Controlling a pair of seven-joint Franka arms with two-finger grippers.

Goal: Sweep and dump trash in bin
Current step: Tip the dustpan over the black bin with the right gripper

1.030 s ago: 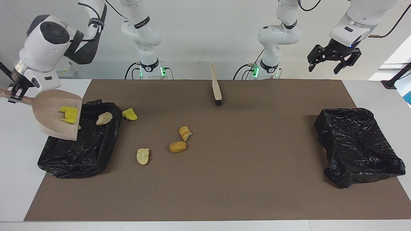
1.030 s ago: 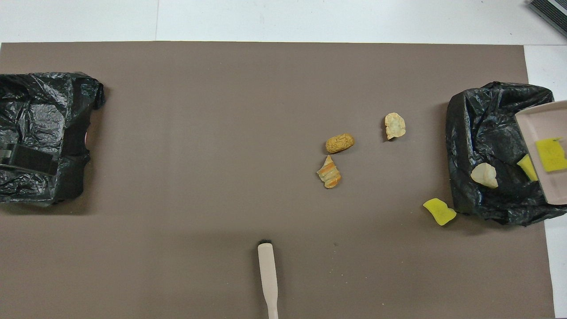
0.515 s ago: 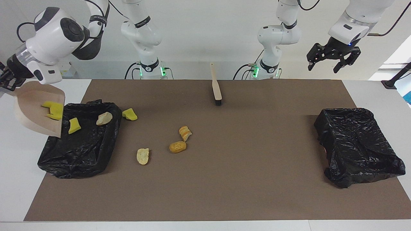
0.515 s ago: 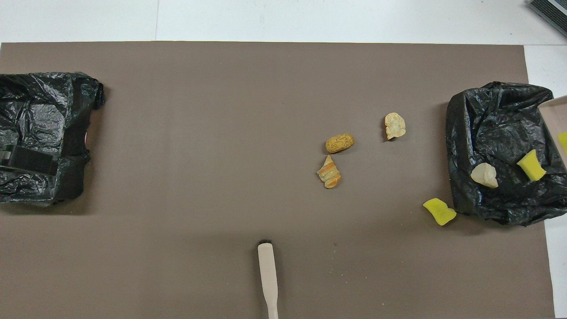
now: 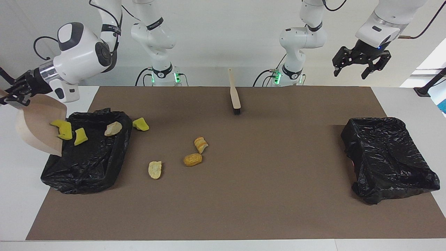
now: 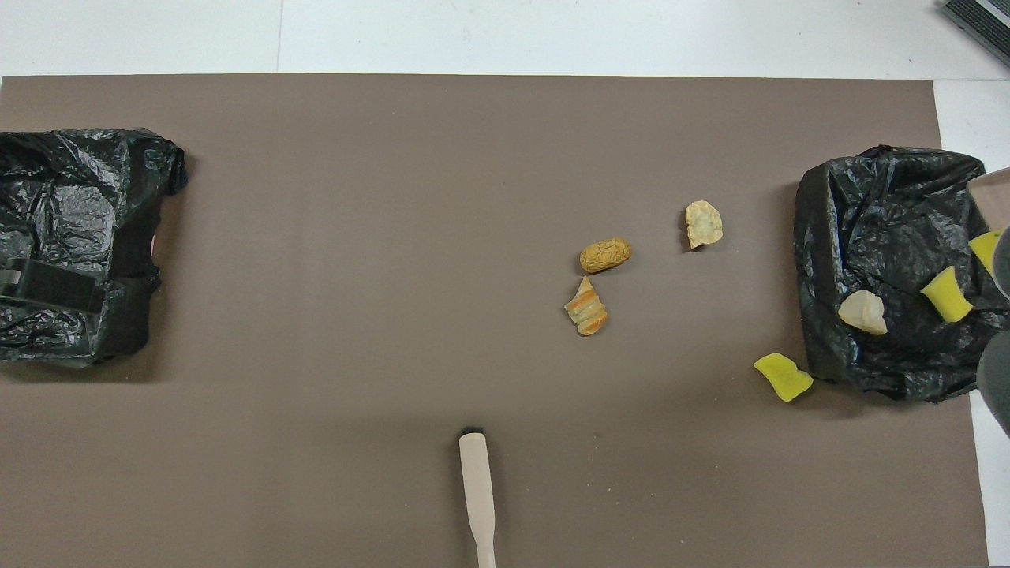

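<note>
The right gripper (image 5: pixel 15 94) is pinched shut on the handle of the beige plastic dustpan (image 5: pixel 36 122), which is held steeply tipped over the crumpled black bag-lined bin (image 5: pixel 87 157) at the right arm's end of the worktop. One yellow sponge chunk (image 5: pixel 62 129) sits at the pan's lip, w/ contact to the pan judged likely but not certain. In the bin lie a second yellow sponge wedge (image 5: pixel 80 136) and a pale tan bread-like lump (image 5: pixel 113 128). A third yellow sponge piece (image 5: pixel 140 124) lies on the brown mat (image 5: pixel 244 195), touching or just beside the bin's rim. Three more pieces rest apart near mid-mat: a striped tan lump (image 5: pixel 201 144), a golden-brown roll (image 5: pixel 192 159), a pale flat lump (image 5: pixel 155 169).

Handling, as judged: all pieces are light, soft, compressible, not fragile; sponge may cling or bounce, so sweeping is preferred to pinching. The beige long-handled brush (image 5: pixel 234 94) is best taken mid-handle.

The left gripper (image 5: pixel 360 62) hangs spread and empty, waiting above the left arm's end, near a second black bag-lined bin (image 5: pixel 386 157).

Hidden: the handle grip is cut off at the frame edge; the overhead view shows only a pan corner; bin depth can't be made out.
</note>
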